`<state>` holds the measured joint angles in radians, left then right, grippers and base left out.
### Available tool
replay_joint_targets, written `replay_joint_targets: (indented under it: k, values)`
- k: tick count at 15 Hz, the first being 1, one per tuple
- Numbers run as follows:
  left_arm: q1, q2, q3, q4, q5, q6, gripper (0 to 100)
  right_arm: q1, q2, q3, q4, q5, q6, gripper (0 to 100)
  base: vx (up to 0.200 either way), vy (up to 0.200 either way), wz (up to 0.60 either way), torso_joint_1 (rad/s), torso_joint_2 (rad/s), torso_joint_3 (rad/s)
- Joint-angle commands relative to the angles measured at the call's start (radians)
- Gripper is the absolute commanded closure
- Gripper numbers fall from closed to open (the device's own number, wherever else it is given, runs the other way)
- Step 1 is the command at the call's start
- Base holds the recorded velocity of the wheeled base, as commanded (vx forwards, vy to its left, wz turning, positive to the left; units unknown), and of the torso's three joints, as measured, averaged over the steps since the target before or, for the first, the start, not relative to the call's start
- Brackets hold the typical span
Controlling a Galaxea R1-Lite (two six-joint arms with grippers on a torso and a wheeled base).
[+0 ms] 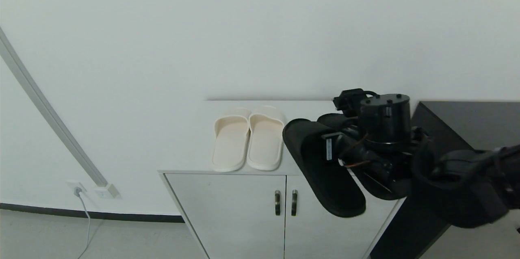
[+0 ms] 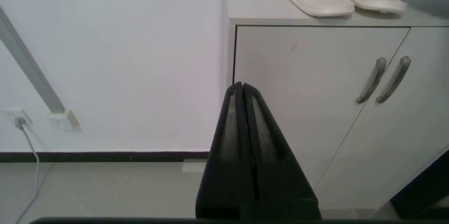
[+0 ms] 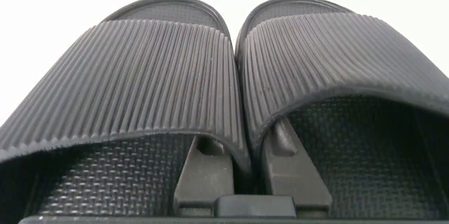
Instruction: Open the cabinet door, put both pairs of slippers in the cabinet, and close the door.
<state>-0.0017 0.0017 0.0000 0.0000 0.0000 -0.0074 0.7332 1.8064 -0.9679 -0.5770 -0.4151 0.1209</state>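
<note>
White two-door cabinet (image 1: pixel 191 149) standing against a pale wall (image 1: pixel 260 27). Both doors (image 1: pixel 227 214) shut, with a pair of slim vertical handles (image 1: pixel 277 202) side by side at the middle seam.

On the cabinet top, towards its middle: cream slippers (image 1: pixel 248 137), the two lying flat, side by side and touching, heels near the front edge and toes towards the wall.

At the cabinet's right front corner: black slippers (image 1: pixel 325 169), held together as a pair and tilted, heels jutting out past the front edge and over the upper part of the right-hand door. Impossible to tell whether still touching the top.

Right gripper (image 1: pixel 334 146) clamped on the black slippers. Seen from the right wrist: one of the fingers (image 3: pixel 203 171) tucked under each ribbed strap, pinching the two inner side walls between them.

Left gripper (image 2: pixel 244 154) out in front of the cabinet's left front corner and well apart from it, at about the height of the cabinet top. Fingers pressed flat together, holding nothing.

Right of the cabinet, with a gap between: a dark table (image 1: pixel 467 121). Left of the cabinet, low on the wall: a socket (image 1: pixel 76 188) with a cable (image 1: pixel 87 222) hanging to the floor, and a grey strip (image 1: pixel 44 108) running diagonally up the wall.
</note>
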Motion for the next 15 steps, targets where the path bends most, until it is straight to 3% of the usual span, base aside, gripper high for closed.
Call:
replay_joint_targets:
  k: [1, 4, 5, 9, 15]
  values:
    - [0.0, 0.0, 0.0, 0.0, 0.0, -0.002, 100, 0.023, -0.196, 0.21, -0.081, 0.142, -0.017, 100, 0.0, 0.0, 0.0, 0.0, 0.0, 0.0]
    - [0.0, 0.0, 0.0, 0.0, 0.0, -0.003, 100, 0.026, -0.305, 0.327, -0.118, 0.318, -0.026, 100, 0.0, 0.0, 0.0, 0.0, 0.0, 0.0]
    - [0.0, 0.0, 0.0, 0.0, 0.0, -0.003, 100, 0.04, -0.325, 0.337, -0.116, 0.335, -0.036, 100, 0.0, 0.0, 0.0, 0.0, 0.0, 0.0]
    - [0.0, 0.0, 0.0, 0.0, 0.0, -0.005, 100, 0.071, -0.334, 0.362, -0.118, 0.334, -0.046, 100, 0.0, 0.0, 0.0, 0.0, 0.0, 0.0]
    - [0.0, 0.0, 0.0, -0.002, 0.002, -0.008, 100, 0.081, -0.335, 0.38, -0.121, 0.335, -0.078, 100, -0.2, 0.0, 0.0, 0.004, 0.0, 0.004]
